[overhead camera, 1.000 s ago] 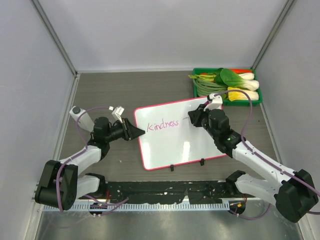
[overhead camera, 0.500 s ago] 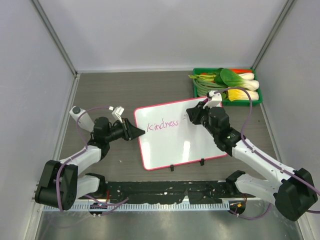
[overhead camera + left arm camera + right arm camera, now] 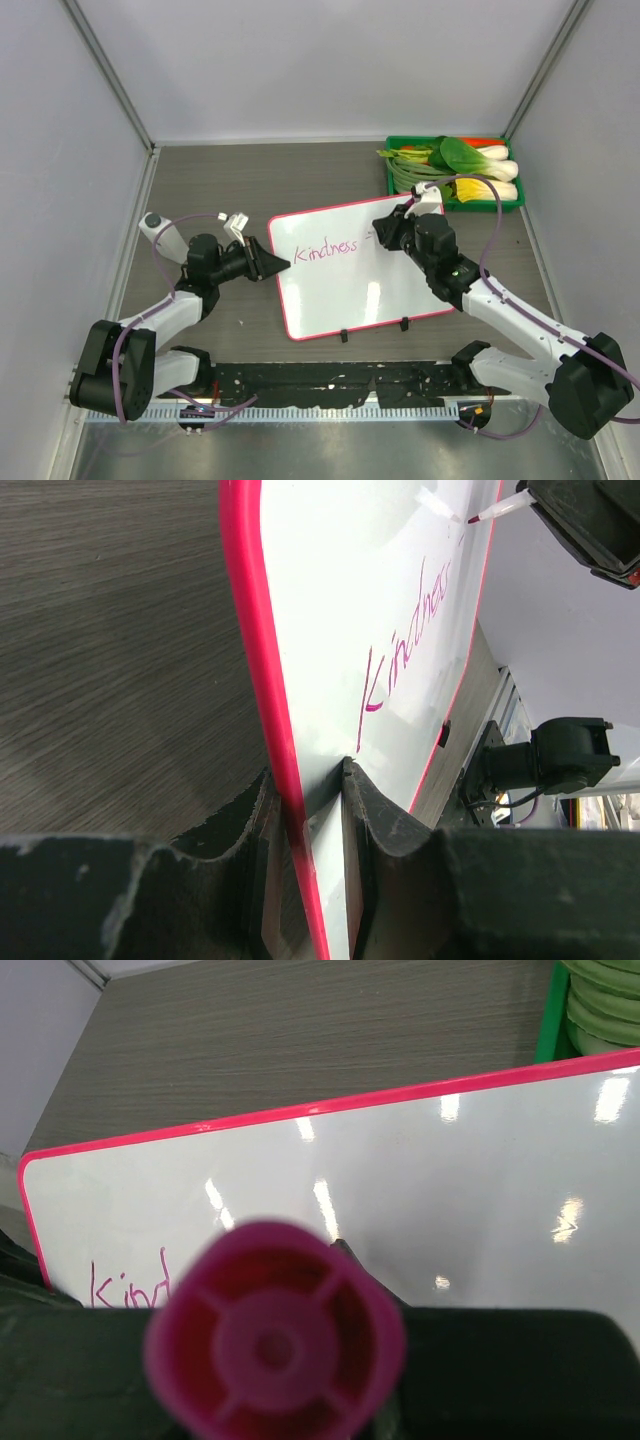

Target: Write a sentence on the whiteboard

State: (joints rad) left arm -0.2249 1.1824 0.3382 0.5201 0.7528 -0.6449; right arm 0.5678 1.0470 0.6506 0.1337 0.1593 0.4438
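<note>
**At mid-frame, one word down and the line unfinished**

Across the middle of the overhead view the whiteboard (image 3: 350,285) stands leaning back on the table (image 3: 200,180), turned a little so its clipped edge faces the bottom of the frame. The sentence (image 3: 327,250) so far reads as a single pink cursive word, "Kindness", sitting in the upper left part of the white surface. Just to the right of it is a short pink mark; everything below it is unmarked.

At the board's left edge the left gripper (image 3: 283,264) is clamped on the pink frame. The left wrist view shows one finger on each face of the board, pinching it firmly, so the board is pinned for writing.

Toward the upper right of the board, the right gripper (image 3: 388,232) is closed around the marker (image 3: 275,1345). The pen's pink butt end fills the right wrist view, and its tip shows at the top of the left wrist view, just past the end of the word. Whether the tip is pressing on the surface or only hovering cannot be told.

By my reading the job is early: one word is no sentence, so more words are left to write, starting where the pen now sits. The green tray (image 3: 389,175) of vegetables at upper right plays no part.
</note>
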